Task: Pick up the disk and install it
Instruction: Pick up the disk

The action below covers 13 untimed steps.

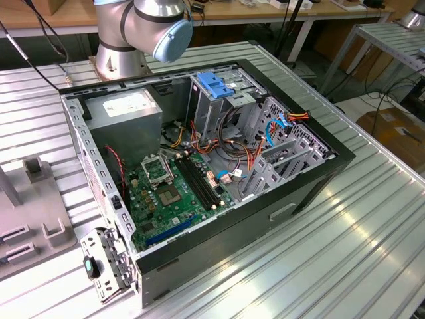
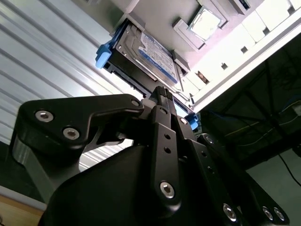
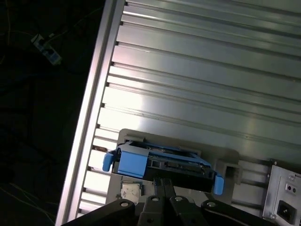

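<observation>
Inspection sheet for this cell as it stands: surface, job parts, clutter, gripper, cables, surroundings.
Surface: ribbed aluminium table, with an open PC case lying on it.
Job's things: disk with blue rails sits in a grey holder near the table edge, not yet in the case.
Clutter: processor chip in the holder beside the disk; grey fixture at the exterior view's left.
Gripper: gripper shut and empty; contact with the disk cannot be told.
Cables: red, orange and blue leads loose inside the case by the drive cage.
Surroundings: wooden bench, cardboard box.
</observation>
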Each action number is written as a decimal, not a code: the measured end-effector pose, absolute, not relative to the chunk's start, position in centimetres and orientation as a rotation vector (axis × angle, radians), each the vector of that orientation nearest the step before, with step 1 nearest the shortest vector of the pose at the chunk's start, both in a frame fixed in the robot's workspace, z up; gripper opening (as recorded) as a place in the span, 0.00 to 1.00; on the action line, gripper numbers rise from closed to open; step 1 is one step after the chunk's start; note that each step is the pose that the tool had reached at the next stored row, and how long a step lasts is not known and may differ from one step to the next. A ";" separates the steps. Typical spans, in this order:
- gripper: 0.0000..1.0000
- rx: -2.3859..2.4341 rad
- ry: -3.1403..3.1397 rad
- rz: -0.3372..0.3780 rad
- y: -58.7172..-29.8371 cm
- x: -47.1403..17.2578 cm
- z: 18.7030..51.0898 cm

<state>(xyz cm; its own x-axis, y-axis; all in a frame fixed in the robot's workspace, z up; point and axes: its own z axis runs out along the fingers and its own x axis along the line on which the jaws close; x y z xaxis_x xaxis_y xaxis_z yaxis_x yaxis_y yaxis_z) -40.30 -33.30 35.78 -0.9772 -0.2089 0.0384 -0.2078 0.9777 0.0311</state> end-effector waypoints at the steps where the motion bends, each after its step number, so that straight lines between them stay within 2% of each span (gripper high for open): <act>1: 0.11 0.333 -3.082 -0.042 -33.3 -40.3 35.8; 13: 0.11 0.435 -3.068 -0.039 -33.3 -40.3 35.8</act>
